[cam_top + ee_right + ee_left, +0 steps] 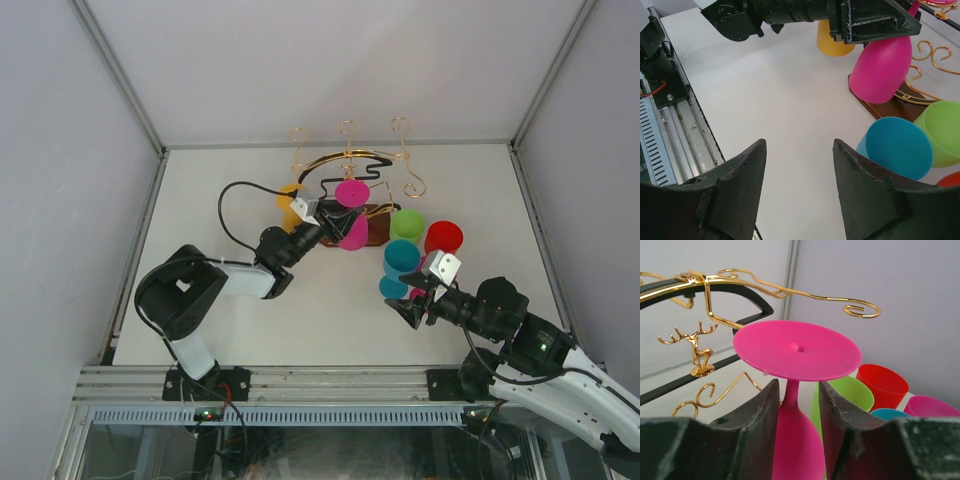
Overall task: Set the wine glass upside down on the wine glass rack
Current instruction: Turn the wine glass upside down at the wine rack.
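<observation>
The pink wine glass (797, 349) is upside down, its flat foot on top and its bowl (352, 233) below, beside the wine glass rack (345, 160) of gold wire with a dark wooden base (895, 107). A gold scroll arm (790, 291) runs just above and behind the foot; whether the foot rests on it I cannot tell. My left gripper (799, 385) straddles the stem, open, with a gap beside the stem on each side. My right gripper (799, 142) is open over bare table near the front right, with nothing between its fingers.
Other coloured glasses stand round the rack: orange (289, 205) to its left, green (406, 224), red (443, 238) and teal (400, 262) to its right, close to my right gripper. White walls enclose the table on three sides.
</observation>
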You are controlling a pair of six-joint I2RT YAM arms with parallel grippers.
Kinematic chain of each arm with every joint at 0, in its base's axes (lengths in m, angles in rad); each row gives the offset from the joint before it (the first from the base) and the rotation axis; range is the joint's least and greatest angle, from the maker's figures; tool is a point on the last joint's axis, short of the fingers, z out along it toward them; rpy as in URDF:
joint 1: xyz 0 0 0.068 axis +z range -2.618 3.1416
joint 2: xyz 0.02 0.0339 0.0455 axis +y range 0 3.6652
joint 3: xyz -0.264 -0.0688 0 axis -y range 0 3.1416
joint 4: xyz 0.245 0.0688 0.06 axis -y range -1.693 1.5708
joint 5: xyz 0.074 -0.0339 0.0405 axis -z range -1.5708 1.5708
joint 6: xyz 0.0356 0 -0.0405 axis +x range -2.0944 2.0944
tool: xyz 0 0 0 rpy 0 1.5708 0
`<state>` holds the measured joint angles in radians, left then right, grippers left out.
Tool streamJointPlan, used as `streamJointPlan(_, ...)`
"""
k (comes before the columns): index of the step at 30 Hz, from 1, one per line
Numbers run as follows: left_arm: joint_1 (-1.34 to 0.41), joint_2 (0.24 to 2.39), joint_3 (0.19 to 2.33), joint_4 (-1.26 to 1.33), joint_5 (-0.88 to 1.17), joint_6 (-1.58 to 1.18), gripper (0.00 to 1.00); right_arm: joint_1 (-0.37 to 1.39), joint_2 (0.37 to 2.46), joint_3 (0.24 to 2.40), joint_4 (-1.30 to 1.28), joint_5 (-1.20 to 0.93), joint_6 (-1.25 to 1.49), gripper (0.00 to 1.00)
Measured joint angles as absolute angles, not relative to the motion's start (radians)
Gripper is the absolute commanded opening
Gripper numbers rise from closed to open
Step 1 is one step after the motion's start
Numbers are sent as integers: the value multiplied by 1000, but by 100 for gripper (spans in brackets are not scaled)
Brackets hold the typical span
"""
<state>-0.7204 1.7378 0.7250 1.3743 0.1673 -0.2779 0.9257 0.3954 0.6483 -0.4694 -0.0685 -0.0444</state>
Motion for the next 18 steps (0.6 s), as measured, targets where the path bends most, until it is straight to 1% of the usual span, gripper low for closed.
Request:
streamJointPlan(2,-720,1737,715,1379,166,-277,47,926,395,648,-469,-68,-44,56)
streamJointPlan(8,-722,1700,634,1380,159,-270,64,926,393,648,-470,-64,-45,57)
streamJointPlan(13,-725,1620,535,1378,130,-268,71,926,389,649,-474,-48,-47,57)
streamJointPlan(18,-725,1560,472,1353,73,-268,74,926,384,657,-474,-27,-47,58)
